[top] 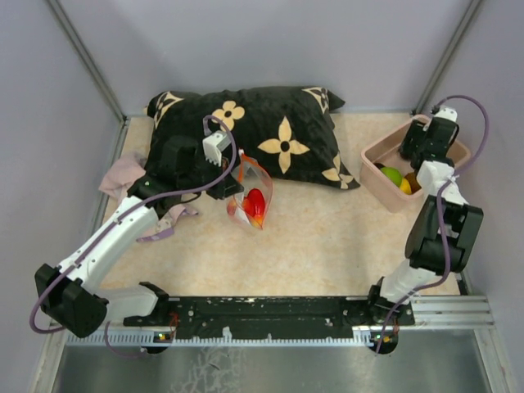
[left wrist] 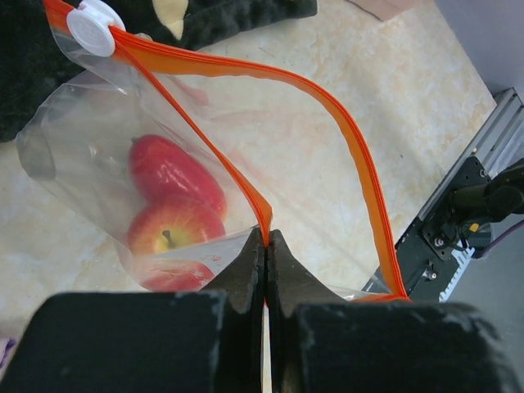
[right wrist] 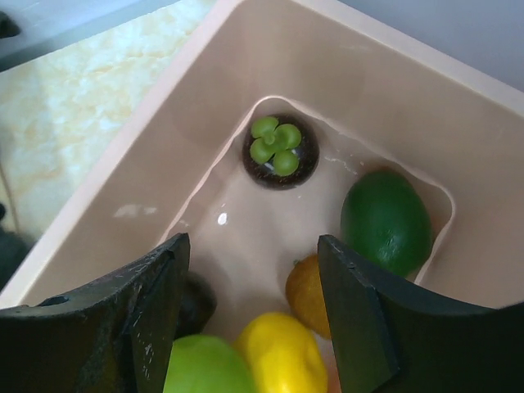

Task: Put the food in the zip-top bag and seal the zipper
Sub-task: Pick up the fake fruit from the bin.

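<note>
The zip-top bag [top: 250, 196] hangs open in front of the pillow, with red food [left wrist: 176, 205] inside it. My left gripper [left wrist: 267, 241] is shut on the near lip of its mouth, pinching the orange zipper [left wrist: 344, 123]. A white slider [left wrist: 92, 29] sits at the strip's far end. My right gripper [right wrist: 252, 246] stands open just above the pink bin [right wrist: 164, 147], with nothing between its fingers. Below it lie more pieces of food: a yellow one [right wrist: 282, 352], a light green one [right wrist: 205, 364], an orange one [right wrist: 307, 291], a dark green one [right wrist: 385, 221] and a dark round one with a green top [right wrist: 278, 151].
A black pillow [top: 270, 139] with cream flowers lies across the back of the table. A pink cloth [top: 123, 176] is bunched at the left under the left arm. The pink bin [top: 377, 176] stands at the back right, close to the right wall.
</note>
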Controlling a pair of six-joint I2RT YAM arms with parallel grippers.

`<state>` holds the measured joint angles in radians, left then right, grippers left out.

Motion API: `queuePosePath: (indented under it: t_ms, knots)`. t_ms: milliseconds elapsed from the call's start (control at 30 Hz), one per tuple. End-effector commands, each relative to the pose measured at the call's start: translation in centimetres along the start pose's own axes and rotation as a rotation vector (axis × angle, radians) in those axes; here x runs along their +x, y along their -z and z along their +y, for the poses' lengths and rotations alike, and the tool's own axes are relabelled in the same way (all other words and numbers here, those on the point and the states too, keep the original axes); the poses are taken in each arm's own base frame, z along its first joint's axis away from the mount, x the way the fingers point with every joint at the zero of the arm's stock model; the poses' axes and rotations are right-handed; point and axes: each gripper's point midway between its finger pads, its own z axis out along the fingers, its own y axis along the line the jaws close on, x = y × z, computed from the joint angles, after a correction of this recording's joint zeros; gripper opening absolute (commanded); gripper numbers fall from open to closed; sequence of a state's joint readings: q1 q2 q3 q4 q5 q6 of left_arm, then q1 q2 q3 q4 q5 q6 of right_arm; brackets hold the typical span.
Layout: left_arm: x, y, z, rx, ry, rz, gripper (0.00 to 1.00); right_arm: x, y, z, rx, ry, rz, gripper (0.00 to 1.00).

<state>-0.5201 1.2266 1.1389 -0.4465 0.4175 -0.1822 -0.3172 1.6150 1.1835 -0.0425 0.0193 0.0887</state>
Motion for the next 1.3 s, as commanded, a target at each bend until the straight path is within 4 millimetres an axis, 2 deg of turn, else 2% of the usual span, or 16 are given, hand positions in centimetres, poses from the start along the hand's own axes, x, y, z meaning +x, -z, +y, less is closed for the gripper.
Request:
queuePosePath:
  t_ms: [0,367,700,1100,1200,1267]
  knots:
    - [-0.3,0.1,-0.6,0.044,-0.007,-0.021,0.00,-2.0,-2.8,-1.0,-0.028,0.025,-0.103,0.65]
    - [-0.3,-0.3,0.3,0.026,0.010,-0.018,0.00,0.8,-9.1,-2.2,-0.030,0.112,-0.037,0.68]
    - [0.4,-1.2,0.8,0.027,0.019,0.011,0.00,1.4,-12.6,-3.0,-0.016,0.141,-0.070,0.68]
    - [1.0,-1.8,1.2,0.026,0.023,0.037,0.00,4.3,-15.9,-2.7,-0.067,0.174,-0.015,0.68]
    - [1.1,-1.9,1.2,0.030,0.024,0.039,0.00,4.5,-16.3,-2.4,-0.089,0.178,0.006,0.64]
    - [1.0,-1.9,1.1,0.034,0.024,0.039,0.00,4.4,-16.0,-2.2,-0.099,0.174,0.006,0.59]
